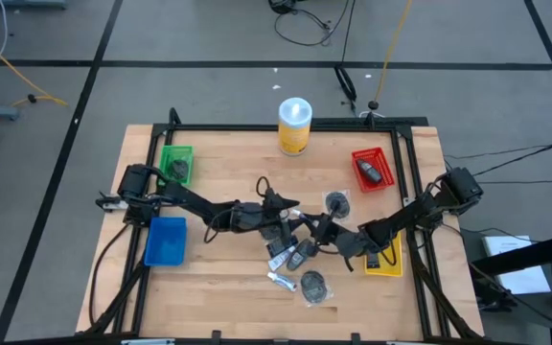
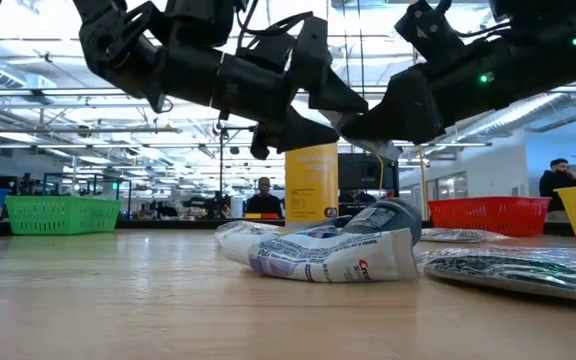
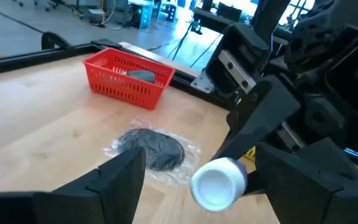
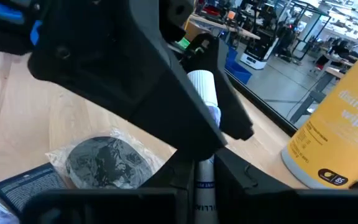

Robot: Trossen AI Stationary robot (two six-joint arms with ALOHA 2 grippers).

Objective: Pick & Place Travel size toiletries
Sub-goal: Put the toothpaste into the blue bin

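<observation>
Both grippers meet over the table's middle. My right gripper (image 4: 202, 168) (image 1: 327, 228) is shut on a thin white tube (image 4: 202, 106). My left gripper (image 3: 201, 163) (image 1: 290, 213) is open. Its fingers stand on either side of the tube's white cap (image 3: 219, 182), with a gap showing on each side. A round dark grey packet (image 3: 154, 148) lies flat on the wood below them. More toiletries lie near the table's near edge: another grey packet (image 1: 314, 286), small dark items (image 1: 300, 254) and a squeezed white tube (image 2: 333, 255). My right gripper pinches the white tube between its two fingers at the printed part of its body (image 4: 202, 186). The tube runs along the fingers and sticks out past them. Its capped end (image 4: 201, 87) points toward the left gripper. The tube is lifted clear of the table.
A tall yellow canister (image 1: 294, 126) stands at the far edge. There is a green bin (image 1: 175, 164) at far left and a blue bin (image 1: 166, 240) at left. The red bin (image 1: 372, 168) at far right holds a dark item, and a yellow bin (image 1: 383, 259) sits under the right arm.
</observation>
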